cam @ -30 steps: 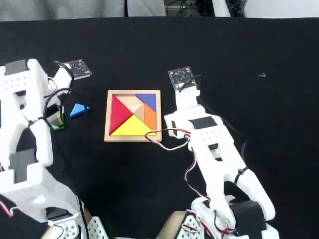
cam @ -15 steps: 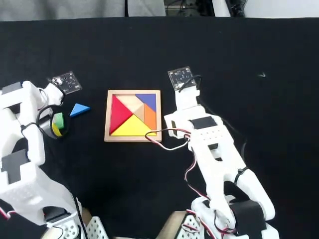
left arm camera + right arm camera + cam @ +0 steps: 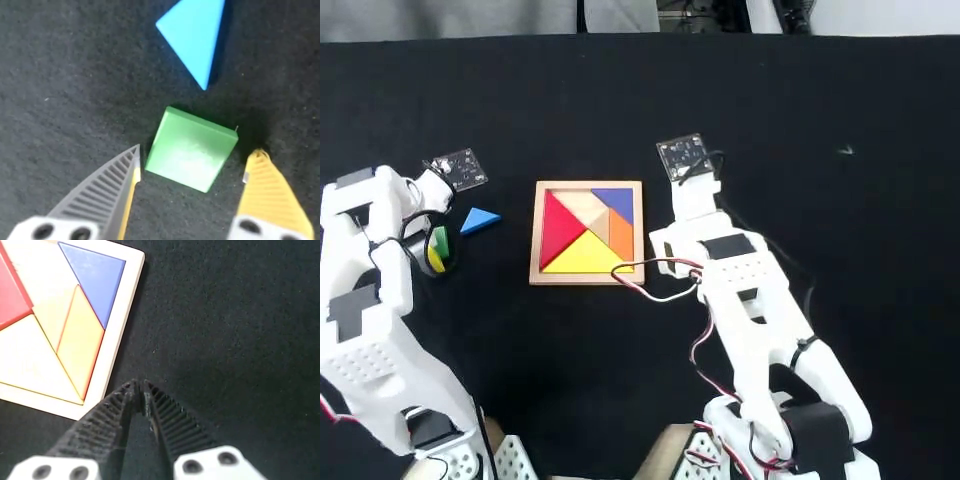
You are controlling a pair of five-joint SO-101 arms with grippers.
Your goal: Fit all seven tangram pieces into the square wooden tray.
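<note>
The square wooden tray [image 3: 534, 232] holds several coloured pieces, among them a red triangle [image 3: 558, 228] and a yellow triangle [image 3: 586, 257]. Left of it on the black cloth lie a light blue triangle [image 3: 478, 220] [image 3: 195, 35] and a green square [image 3: 439, 238] [image 3: 192, 155]. My left gripper [image 3: 437, 250] [image 3: 196, 152] is open and straddles the green square, one fingertip on each side, just apart from it. My right gripper [image 3: 660, 242] [image 3: 140, 386] is shut and empty, just off the tray's right edge [image 3: 117, 335] near the orange piece [image 3: 80, 337].
The black cloth covers the whole table. The right arm's body [image 3: 750, 300] and a loose white cable [image 3: 655, 285] lie close to the tray's lower right corner. Open cloth stretches behind the tray and to the far right.
The left arm has shifted and lowered, bringing its open fingers down around the green square. The blue triangle, the tray and the right arm have stayed put.
</note>
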